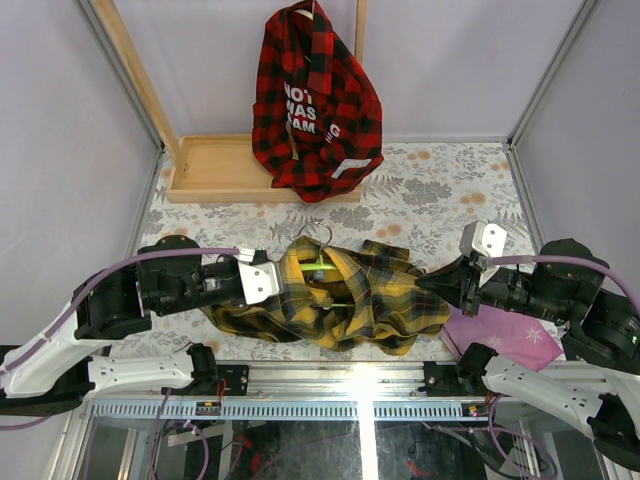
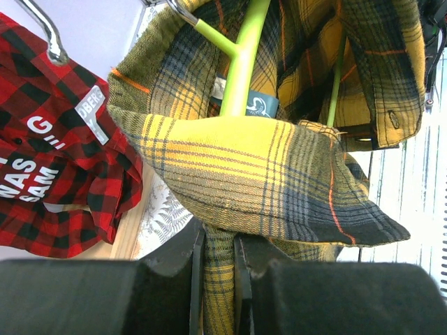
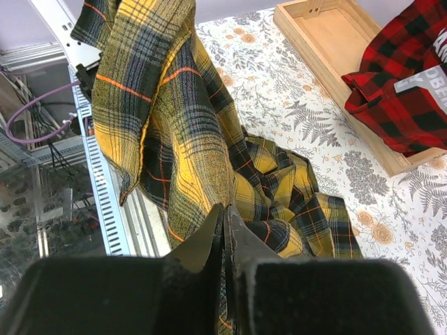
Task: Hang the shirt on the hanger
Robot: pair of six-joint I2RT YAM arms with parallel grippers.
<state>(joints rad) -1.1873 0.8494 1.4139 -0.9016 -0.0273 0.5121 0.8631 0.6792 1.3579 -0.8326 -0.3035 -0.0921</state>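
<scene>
The yellow and dark plaid shirt (image 1: 345,300) lies bunched on the table's near middle. The lime-green hanger (image 1: 322,268) sits inside it, its hook showing at the collar; its green bar also shows in the left wrist view (image 2: 241,63). My left gripper (image 1: 262,283) is at the shirt's left side, shut on a fold of the shirt (image 2: 219,279). My right gripper (image 1: 437,283) is at the shirt's right side, shut on the shirt (image 3: 195,160), the cloth pinched between its jaws.
A red-and-black plaid shirt (image 1: 315,105) with white lettering hangs on a wooden rack frame (image 1: 215,165) at the back. A purple cloth (image 1: 505,335) lies at the near right. The metal table edge (image 1: 330,385) runs along the front.
</scene>
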